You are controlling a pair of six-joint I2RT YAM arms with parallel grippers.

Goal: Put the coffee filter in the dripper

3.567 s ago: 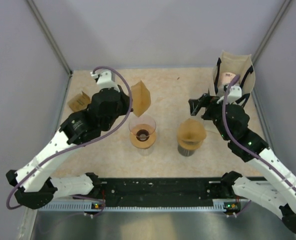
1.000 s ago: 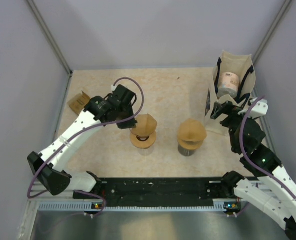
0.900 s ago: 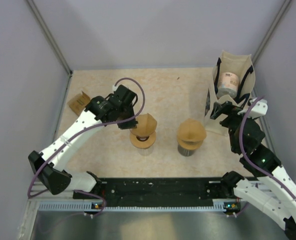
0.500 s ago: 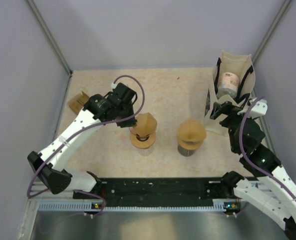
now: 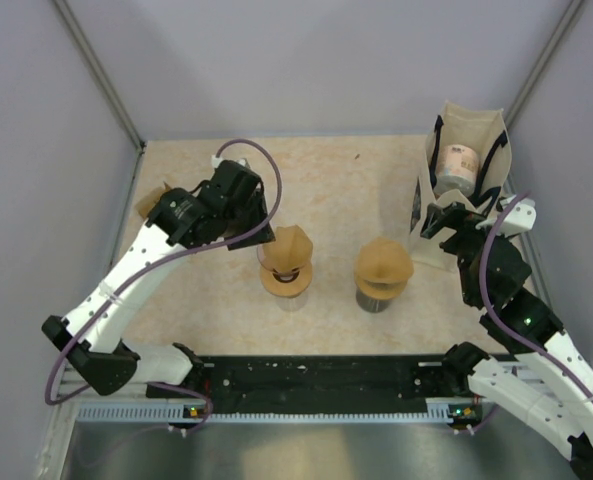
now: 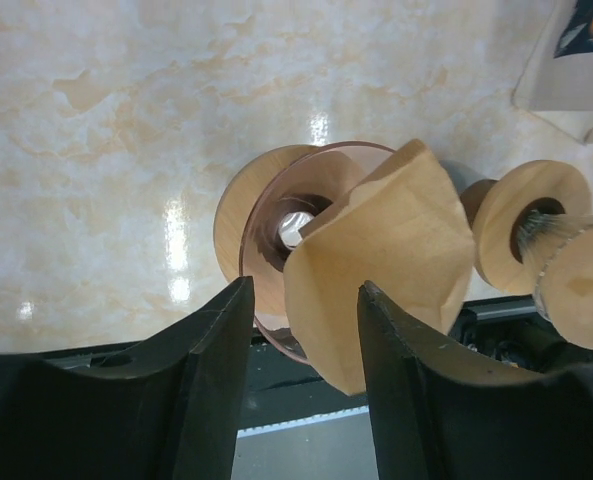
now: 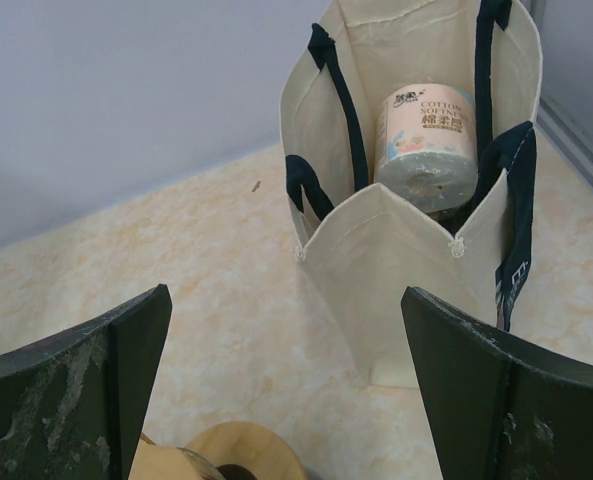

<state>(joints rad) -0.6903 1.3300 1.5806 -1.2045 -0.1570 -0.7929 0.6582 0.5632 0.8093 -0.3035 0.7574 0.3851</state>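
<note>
While the left gripper (image 6: pixel 304 285) holds its jaws spread with nothing pinched, the coffee filter (image 6: pixel 381 255) lies free just ahead of the fingertips. It crowds the right-hand finger, slanting across the mouth of the dripper (image 6: pixel 261 200) with its long axis tilted, not upright. How deep it sits I cannot tell. Straightening it looks like this arm's job, as it is far nearer. Further right stands a second dripper (image 5: pixel 378 296). The right gripper (image 7: pixel 284 292), jaws wide and empty, faces the tote bag (image 7: pixel 406 240), well apart from the filter
</note>
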